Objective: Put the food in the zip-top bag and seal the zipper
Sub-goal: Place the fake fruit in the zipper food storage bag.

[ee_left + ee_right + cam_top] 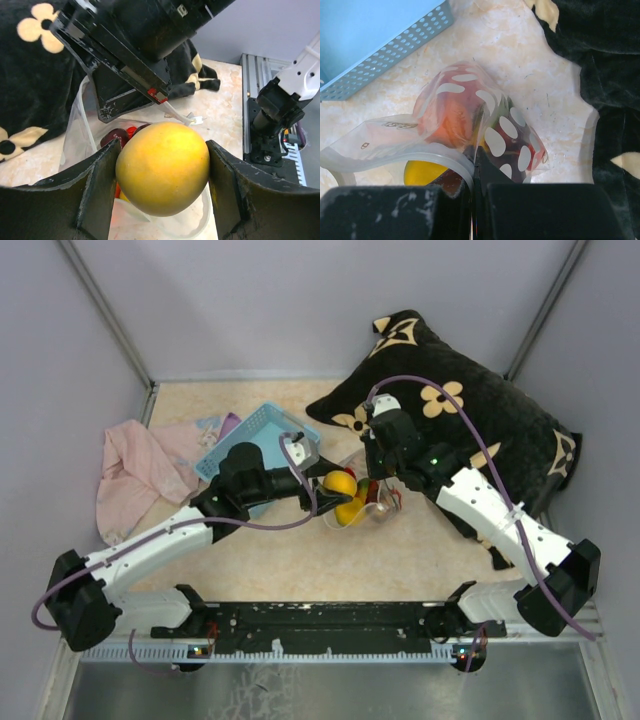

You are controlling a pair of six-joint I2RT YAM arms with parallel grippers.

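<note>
Loading step: clamping 1 yellow fruit (161,150) in left hand (162,172), zip-top bag (470,100) mouth just below, rim pinched by right hand (475,200). Next: lower, release inside.

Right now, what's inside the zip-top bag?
Through the zip-top bag: an orange-red piece, a dark red one, a yellow one. Dots and folds hide any others. The yellow-orange fruit in the left gripper is not in yet.

zip-top bag (385,508): largely hidden beneath the arms, top view.
food (452,115): smeared behind dotted plastic; count cannot be told.
yellow fruit (162,167): blocks sight into the bag, left wrist view.
right gripper (474,197): fingers blurred, cut by bottom edge.
basket (265,425): near side under left arm.
</note>
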